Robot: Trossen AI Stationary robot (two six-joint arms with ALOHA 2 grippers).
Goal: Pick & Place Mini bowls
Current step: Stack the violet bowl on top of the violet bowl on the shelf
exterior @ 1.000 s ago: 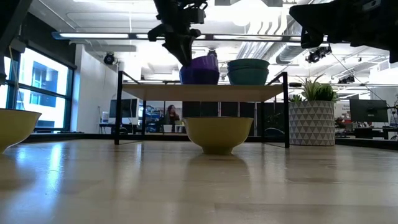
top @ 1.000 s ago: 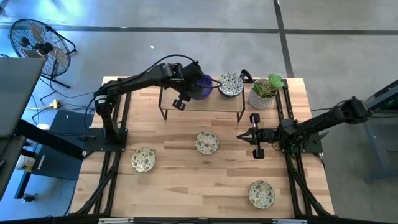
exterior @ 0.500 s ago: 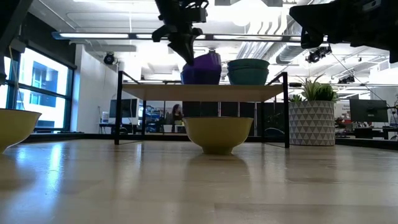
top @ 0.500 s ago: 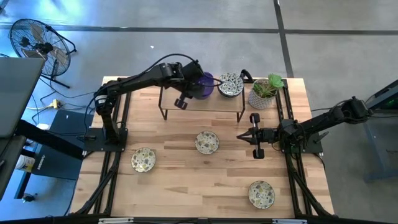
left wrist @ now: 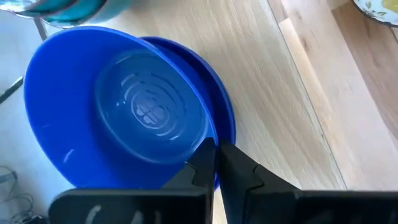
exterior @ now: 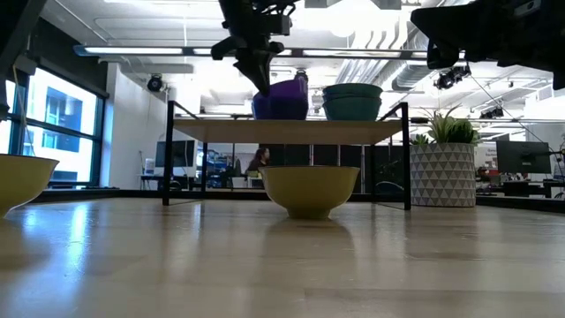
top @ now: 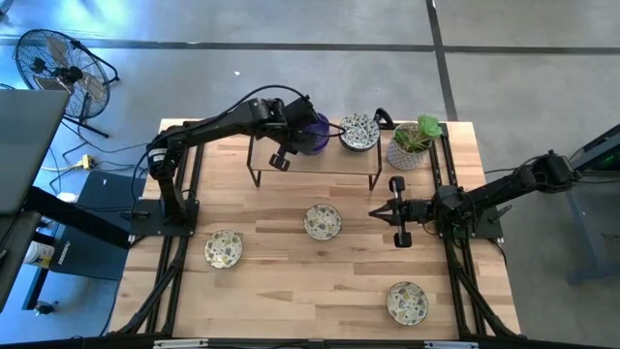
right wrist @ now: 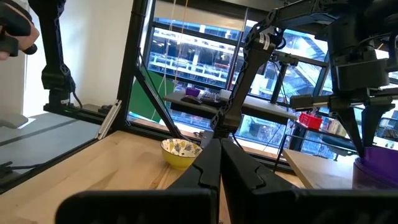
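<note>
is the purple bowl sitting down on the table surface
No, the purple bowl sits up on the raised shelf, beside the teal bowls, with the left gripper at its rim.

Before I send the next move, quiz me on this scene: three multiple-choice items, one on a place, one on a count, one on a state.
1. Where is the purple bowl?
A. On the raised shelf at the table's back
B. At the table's front edge
C. On the floor

2. How many patterned bowls sit directly on the tabletop?
A. One
B. Three
C. Five

3. What is the left tool doing?
A. Open, above the table's middle
B. Shut on the purple bowl's rim
C. Out of view

Key:
1. A: the purple bowl is on the shelf.
2. B: patterned bowls lie on the tabletop; a fourth is on the shelf.
3. B: the left tool pinches the rim; the right tool waits, shut, at the right side.
</note>
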